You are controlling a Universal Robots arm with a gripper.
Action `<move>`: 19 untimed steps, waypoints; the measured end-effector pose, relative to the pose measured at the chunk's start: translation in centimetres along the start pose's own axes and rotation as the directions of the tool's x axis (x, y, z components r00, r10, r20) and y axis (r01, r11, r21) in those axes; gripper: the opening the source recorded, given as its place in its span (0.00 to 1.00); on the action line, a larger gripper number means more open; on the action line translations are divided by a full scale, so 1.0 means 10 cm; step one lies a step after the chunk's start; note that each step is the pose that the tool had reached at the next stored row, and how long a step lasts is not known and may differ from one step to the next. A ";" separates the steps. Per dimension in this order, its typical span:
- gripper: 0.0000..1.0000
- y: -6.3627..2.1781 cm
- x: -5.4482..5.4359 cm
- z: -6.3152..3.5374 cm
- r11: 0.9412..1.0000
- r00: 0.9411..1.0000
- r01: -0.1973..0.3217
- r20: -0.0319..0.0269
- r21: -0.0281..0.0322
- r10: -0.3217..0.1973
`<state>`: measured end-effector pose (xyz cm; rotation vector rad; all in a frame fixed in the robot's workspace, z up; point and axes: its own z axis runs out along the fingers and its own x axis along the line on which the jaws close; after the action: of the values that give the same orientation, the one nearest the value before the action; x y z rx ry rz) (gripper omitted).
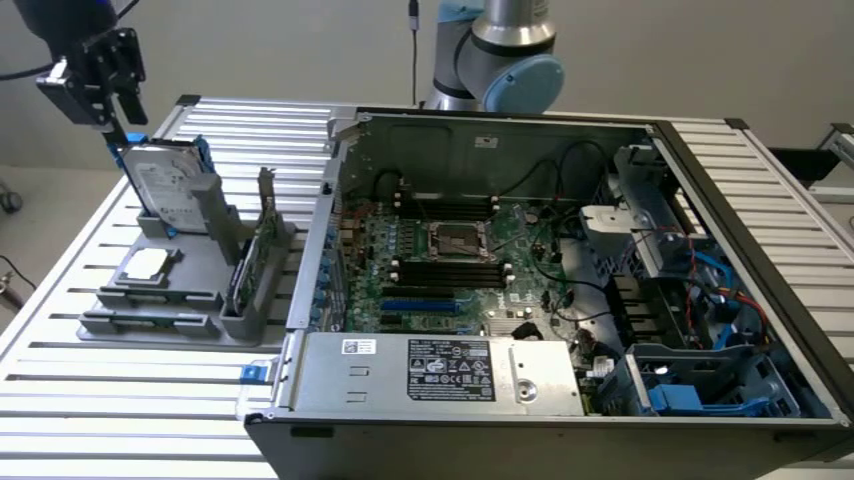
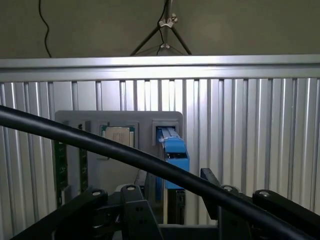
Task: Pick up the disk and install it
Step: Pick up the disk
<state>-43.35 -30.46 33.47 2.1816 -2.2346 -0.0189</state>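
Blue-framed disk (image 1: 171, 190) upright in holder (image 1: 147, 305); gripper (image 1: 124, 120) just above

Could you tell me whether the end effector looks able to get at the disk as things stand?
Probably yes. The end effector hangs right above the disk, which stands upright in the grey holder with its top edge bare. The green circuit card stands apart from it.

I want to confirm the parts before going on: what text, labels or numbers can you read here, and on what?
Nothing is legible.
White label on the disk: print too small to read.
Large label on the power supply: too small.
Small sticker beside it: blurred.
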 end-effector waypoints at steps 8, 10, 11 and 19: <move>0.54 -0.007 0.00 0.145 1.000 1.000 0.000 0.000 0.000 0.000; 0.54 -0.008 0.00 0.181 1.000 1.000 0.000 0.000 0.000 0.000; 0.54 -0.007 -0.01 0.200 1.000 1.000 0.000 0.000 0.000 0.000; 0.54 0.036 -0.03 0.346 1.000 1.000 0.000 0.000 0.000 0.000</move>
<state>-43.77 -30.16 30.02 2.1815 -2.2346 -0.0188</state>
